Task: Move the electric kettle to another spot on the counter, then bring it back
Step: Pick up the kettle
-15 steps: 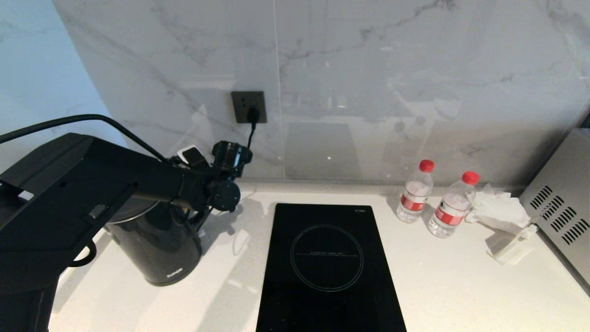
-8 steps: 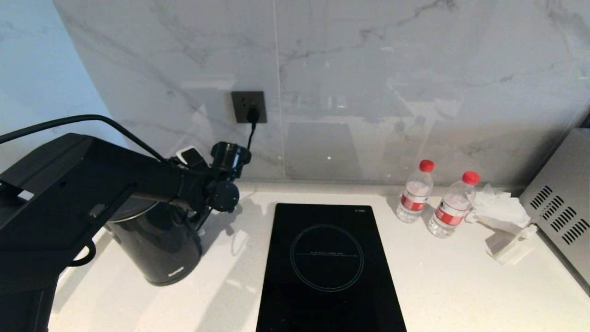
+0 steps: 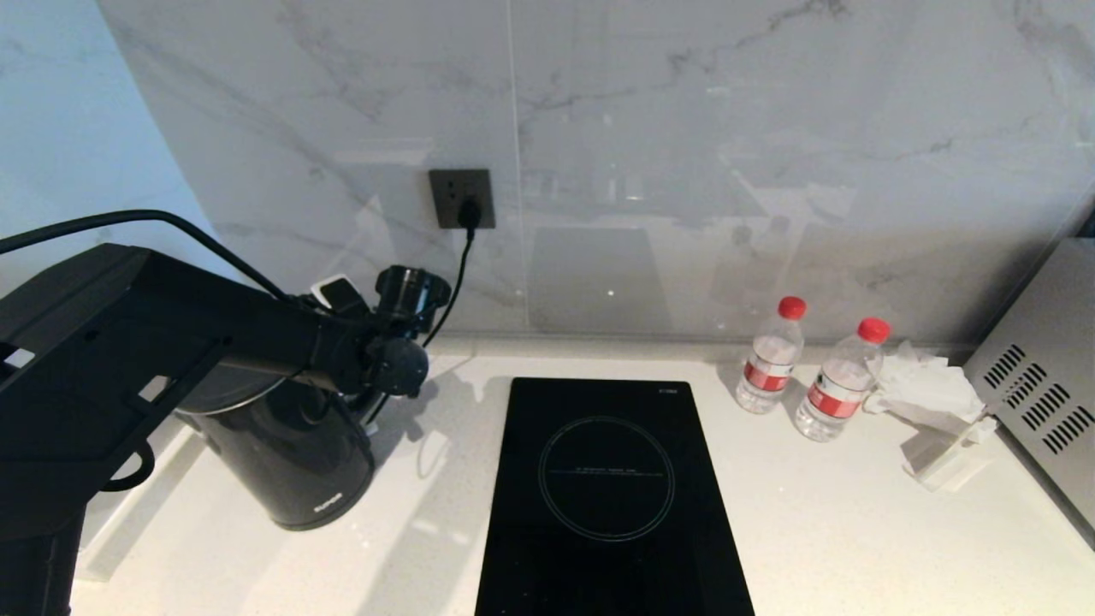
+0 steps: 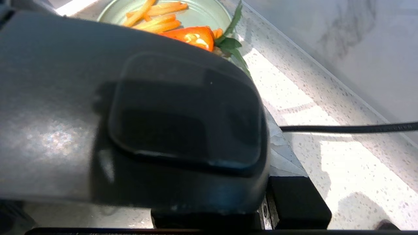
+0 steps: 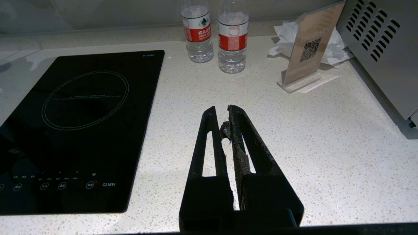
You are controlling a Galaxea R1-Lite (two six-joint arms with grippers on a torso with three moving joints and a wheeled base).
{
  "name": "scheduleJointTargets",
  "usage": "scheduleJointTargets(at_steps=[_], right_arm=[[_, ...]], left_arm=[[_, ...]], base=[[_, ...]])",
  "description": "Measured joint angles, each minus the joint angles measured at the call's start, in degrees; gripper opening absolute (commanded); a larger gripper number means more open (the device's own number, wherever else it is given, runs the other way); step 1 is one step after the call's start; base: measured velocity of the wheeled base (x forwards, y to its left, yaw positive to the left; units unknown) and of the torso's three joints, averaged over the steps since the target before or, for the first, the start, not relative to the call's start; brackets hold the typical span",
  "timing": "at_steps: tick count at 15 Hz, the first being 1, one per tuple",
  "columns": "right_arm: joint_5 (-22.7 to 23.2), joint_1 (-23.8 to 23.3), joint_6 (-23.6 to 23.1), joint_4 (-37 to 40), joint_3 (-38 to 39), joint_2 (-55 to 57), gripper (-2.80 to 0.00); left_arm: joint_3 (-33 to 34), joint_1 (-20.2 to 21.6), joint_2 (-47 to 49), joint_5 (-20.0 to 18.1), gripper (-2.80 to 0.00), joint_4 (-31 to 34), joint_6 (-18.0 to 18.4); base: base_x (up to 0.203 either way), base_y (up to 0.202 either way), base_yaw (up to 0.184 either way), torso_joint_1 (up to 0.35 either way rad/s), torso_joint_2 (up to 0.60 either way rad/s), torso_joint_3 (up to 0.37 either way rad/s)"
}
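The glossy black electric kettle [image 3: 291,462] stands at the left of the white speckled counter [image 3: 855,530]. My left arm reaches over its grey lid. The left gripper [image 3: 364,398] comes down at the kettle's back, where the handle is. In the left wrist view the thick black handle [image 4: 186,124] fills the space between the jaws. One black finger [image 4: 297,202] presses against its side and the other is hidden under it. My right gripper [image 5: 222,114] hangs shut and empty over bare counter to the right of the hob, outside the head view.
A black glass hob [image 3: 607,479] lies mid-counter. Two water bottles [image 3: 770,355], crumpled tissue [image 3: 928,385], a card stand [image 5: 310,49] and a metal appliance [image 3: 1044,385] crowd the right. A cord [image 4: 349,128] runs from the wall socket [image 3: 462,198]. A plate of carrot sticks [image 4: 202,9] lies beyond the kettle.
The left jaws have closed onto the kettle's handle. The left arm and the kettle's top have shifted slightly to the left. The right arm has not moved.
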Motion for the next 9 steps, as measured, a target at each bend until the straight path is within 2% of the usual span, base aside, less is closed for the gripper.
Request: scheduleJointTargets(at_steps=[5, 9], right_arm=[[0.0, 0.0, 0.0, 0.0, 0.0, 0.0, -2.80], [0.0, 0.0, 0.0, 0.0, 0.0, 0.0, -2.80]], left_arm=[[1.1, -1.0, -2.3, -1.4, -2.80, -0.1, 1.0], [7.3, -2.6, -3.2, -5.1, -2.80, -3.3, 1.7]], base=[[0.000, 0.000, 0.000, 0.000, 0.00, 0.000], [0.000, 0.000, 0.000, 0.000, 0.00, 0.000]])
